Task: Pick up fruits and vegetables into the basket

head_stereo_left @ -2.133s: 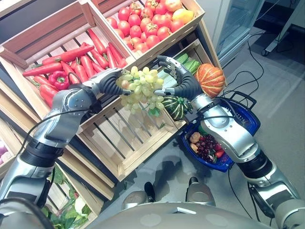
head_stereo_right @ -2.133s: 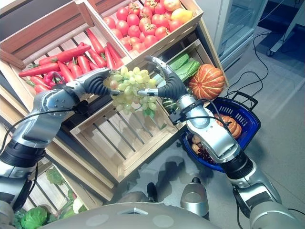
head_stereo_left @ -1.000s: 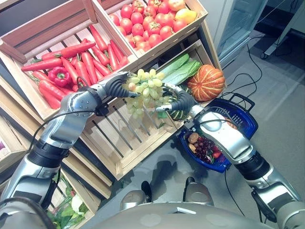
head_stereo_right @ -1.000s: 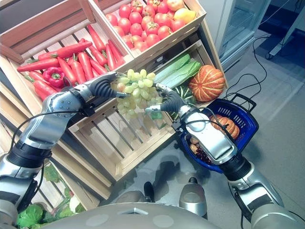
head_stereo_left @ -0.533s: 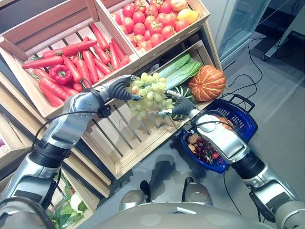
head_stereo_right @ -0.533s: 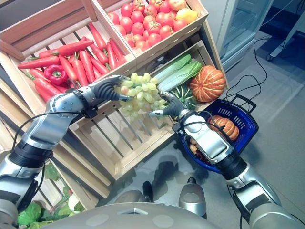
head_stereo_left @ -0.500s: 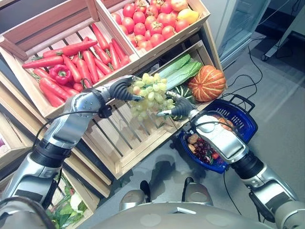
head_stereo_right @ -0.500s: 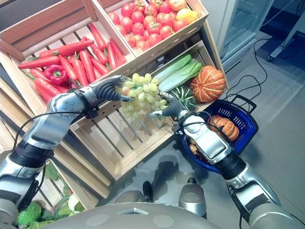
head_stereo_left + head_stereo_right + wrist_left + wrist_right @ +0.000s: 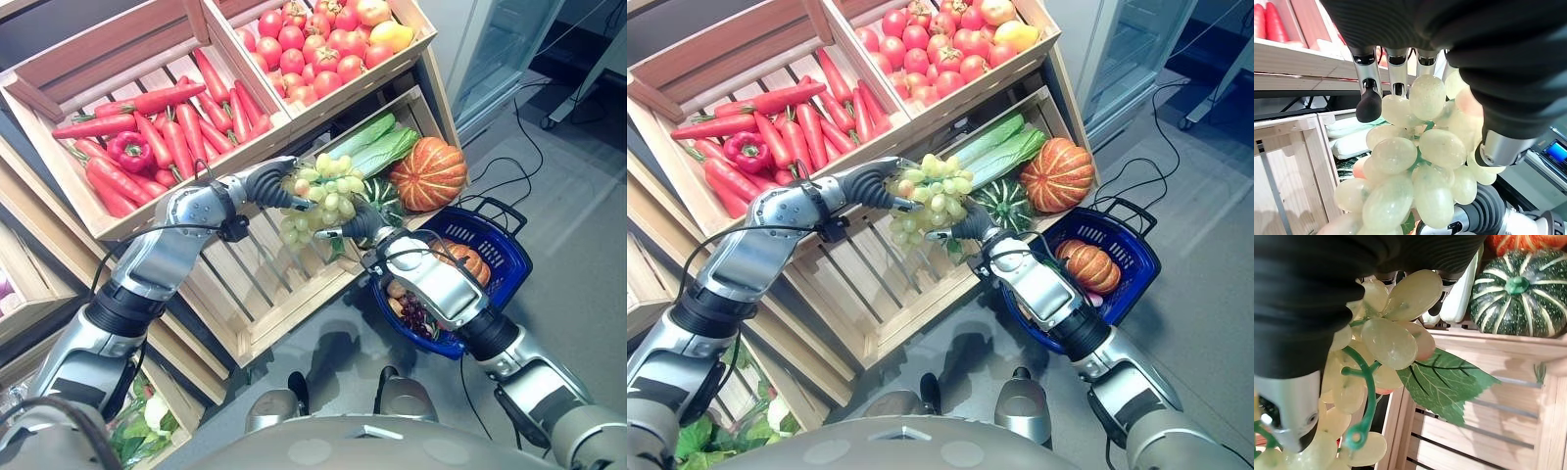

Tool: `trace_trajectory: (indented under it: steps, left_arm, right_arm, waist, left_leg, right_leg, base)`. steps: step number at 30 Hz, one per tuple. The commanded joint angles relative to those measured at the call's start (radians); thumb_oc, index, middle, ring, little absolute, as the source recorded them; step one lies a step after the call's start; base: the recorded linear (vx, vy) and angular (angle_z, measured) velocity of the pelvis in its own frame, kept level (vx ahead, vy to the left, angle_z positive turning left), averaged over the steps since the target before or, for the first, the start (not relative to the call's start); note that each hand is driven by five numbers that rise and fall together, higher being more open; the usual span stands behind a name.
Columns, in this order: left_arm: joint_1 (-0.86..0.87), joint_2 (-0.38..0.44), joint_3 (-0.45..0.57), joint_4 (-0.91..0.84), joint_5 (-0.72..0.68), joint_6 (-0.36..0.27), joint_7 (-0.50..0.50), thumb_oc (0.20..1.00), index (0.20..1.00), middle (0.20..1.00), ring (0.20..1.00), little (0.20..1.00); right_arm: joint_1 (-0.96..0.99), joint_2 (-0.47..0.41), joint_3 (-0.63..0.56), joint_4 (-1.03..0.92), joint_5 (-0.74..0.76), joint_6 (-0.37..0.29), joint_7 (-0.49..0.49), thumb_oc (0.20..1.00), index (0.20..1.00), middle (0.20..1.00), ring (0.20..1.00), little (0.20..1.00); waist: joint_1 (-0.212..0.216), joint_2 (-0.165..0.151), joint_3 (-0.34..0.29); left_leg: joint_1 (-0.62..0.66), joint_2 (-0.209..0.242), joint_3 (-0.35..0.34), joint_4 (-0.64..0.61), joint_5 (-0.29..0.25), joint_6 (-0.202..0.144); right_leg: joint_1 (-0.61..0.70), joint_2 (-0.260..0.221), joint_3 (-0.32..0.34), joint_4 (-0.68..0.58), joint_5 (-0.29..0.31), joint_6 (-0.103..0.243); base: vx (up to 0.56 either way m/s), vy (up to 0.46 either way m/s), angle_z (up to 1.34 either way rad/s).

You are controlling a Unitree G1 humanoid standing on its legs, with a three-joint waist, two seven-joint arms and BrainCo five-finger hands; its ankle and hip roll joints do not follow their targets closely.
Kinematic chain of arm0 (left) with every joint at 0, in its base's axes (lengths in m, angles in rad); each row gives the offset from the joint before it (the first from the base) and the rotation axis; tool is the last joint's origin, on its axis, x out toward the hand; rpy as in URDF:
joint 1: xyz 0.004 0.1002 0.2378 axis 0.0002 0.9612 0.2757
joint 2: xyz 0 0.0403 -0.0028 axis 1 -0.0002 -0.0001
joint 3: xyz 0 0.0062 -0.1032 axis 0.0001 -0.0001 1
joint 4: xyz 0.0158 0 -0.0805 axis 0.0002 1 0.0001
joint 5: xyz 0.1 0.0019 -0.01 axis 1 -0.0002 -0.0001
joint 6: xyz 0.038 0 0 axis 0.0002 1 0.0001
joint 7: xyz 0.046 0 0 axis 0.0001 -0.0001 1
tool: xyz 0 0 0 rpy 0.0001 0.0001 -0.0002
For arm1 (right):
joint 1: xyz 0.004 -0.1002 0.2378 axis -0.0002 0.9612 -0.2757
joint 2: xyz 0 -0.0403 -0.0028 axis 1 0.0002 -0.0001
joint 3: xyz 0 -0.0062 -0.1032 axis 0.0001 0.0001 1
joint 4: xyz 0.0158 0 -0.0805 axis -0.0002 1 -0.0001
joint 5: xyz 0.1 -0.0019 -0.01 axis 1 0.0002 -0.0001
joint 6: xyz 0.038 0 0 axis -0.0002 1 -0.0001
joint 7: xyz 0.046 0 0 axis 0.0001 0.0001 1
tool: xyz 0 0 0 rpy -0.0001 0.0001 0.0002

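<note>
Mid-frame in the left eye view, the bunch of green grapes [image 9: 326, 194] hangs in the air in front of the wooden crates [image 9: 284, 284], with the left hand [image 9: 266, 185] curled around its top. The right hand [image 9: 361, 224] is at the lower right of the bunch, fingers open and not yet gripping the grapes. The blue basket [image 9: 505, 257] sits at right of centre, with a small orange pumpkin [image 9: 1090, 266] inside.

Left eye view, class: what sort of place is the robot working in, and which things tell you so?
Probably a greengrocer's stall or a shop produce section, perhaps a mock-up. Tilted wooden crates hold carrots and tomatoes, a blue shopping basket sits on the floor, and the left hand holds a bunch of green grapes.
</note>
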Motion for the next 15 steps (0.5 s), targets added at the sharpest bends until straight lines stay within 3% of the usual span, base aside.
trace_trajectory:
  steps: [1, 2, 3, 4, 13, 14, 15]
  left_arm:
    - [-0.149, -0.028, -0.034, -0.039, -0.102, -0.032, 0.027, 0.200, 0.200, 0.200, 0.200, 0.200]
    - [-0.149, -0.032, -0.033, -0.040, -0.109, -0.032, 0.027, 0.200, 0.200, 0.200, 0.200, 0.200]
    - [-0.151, -0.036, -0.034, -0.040, -0.111, -0.031, 0.030, 0.200, 0.200, 0.200, 0.200, 0.200]
    - [-0.153, -0.038, -0.034, -0.040, -0.114, -0.029, 0.031, 0.200, 0.200, 0.200, 0.200, 0.200]
    - [-0.147, -0.053, -0.019, -0.028, -0.140, 0.001, 0.048, 0.200, 0.200, 0.200, 0.200, 0.200]
    - [-0.140, -0.056, -0.015, -0.024, -0.167, 0.017, 0.059, 0.253, 0.253, 0.253, 0.253, 0.253]
    - [-0.133, -0.061, -0.011, -0.020, -0.187, 0.030, 0.065, 0.542, 0.542, 0.542, 0.542, 0.542]
  right_arm:
    - [-0.111, 0.104, 0.031, -0.024, 0.013, -0.078, -0.023, 1.000, 1.000, 1.000, 1.000, 1.000]
    - [-0.111, 0.110, 0.032, -0.018, 0.012, -0.084, -0.028, 1.000, 1.000, 1.000, 1.000, 1.000]
    - [-0.111, 0.115, 0.032, -0.013, 0.009, -0.090, -0.030, 0.893, 0.893, 0.893, 0.893, 0.893]
    - [-0.111, 0.119, 0.032, -0.010, 0.011, -0.097, -0.032, 0.200, 0.200, 0.200, 0.200, 0.200]
    - [-0.092, 0.125, 0.029, 0.012, 0.047, -0.140, -0.002, 0.200, 0.200, 0.200, 0.200, 0.200]
    - [-0.081, 0.127, 0.028, 0.019, 0.073, -0.150, -0.003, 0.200, 0.200, 0.200, 0.200, 0.200]
    - [-0.072, 0.129, 0.026, 0.027, 0.079, -0.164, -0.001, 0.200, 0.200, 0.200, 0.200, 0.200]
  waist:
    - [0.000, -0.060, -0.026]
    - [0.000, -0.060, -0.027]
    - [0.000, -0.060, -0.027]
    - [0.000, -0.060, -0.026]
    - [-0.002, -0.061, -0.024]
    - [-0.002, -0.060, -0.023]
    - [-0.002, -0.060, -0.022]
  left_leg:
    - [-0.011, 0.009, -0.001, 0.096, -0.076, 0.024]
    - [-0.011, 0.009, 0.000, 0.096, -0.076, 0.024]
    - [-0.011, 0.009, -0.001, 0.096, -0.076, 0.024]
    - [-0.011, 0.010, -0.001, 0.095, -0.076, 0.024]
    - [-0.012, 0.012, 0.001, 0.103, -0.079, 0.026]
    - [-0.013, 0.013, 0.001, 0.106, -0.079, 0.026]
    - [-0.013, 0.014, 0.001, 0.107, -0.079, 0.026]
  right_leg:
    - [0.076, -0.052, 0.063, -0.066, 0.027, 0.074]
    - [0.076, -0.052, 0.063, -0.066, 0.027, 0.074]
    - [0.076, -0.052, 0.063, -0.066, 0.027, 0.074]
    - [0.076, -0.052, 0.063, -0.066, 0.026, 0.074]
    - [0.075, -0.051, 0.065, -0.059, 0.021, 0.070]
    - [0.075, -0.051, 0.065, -0.057, 0.020, 0.070]
    - [0.075, -0.052, 0.063, -0.056, 0.020, 0.070]
  base:
    - [0.00, 0.000, 0.00]
    - [0.00, 0.000, 0.00]
    - [0.00, 0.000, 0.00]
    - [0.00, 0.000, 0.00]
    - [0.00, 0.000, 0.00]
    - [0.00, 0.000, 0.00]
    - [0.00, 0.000, 0.00]
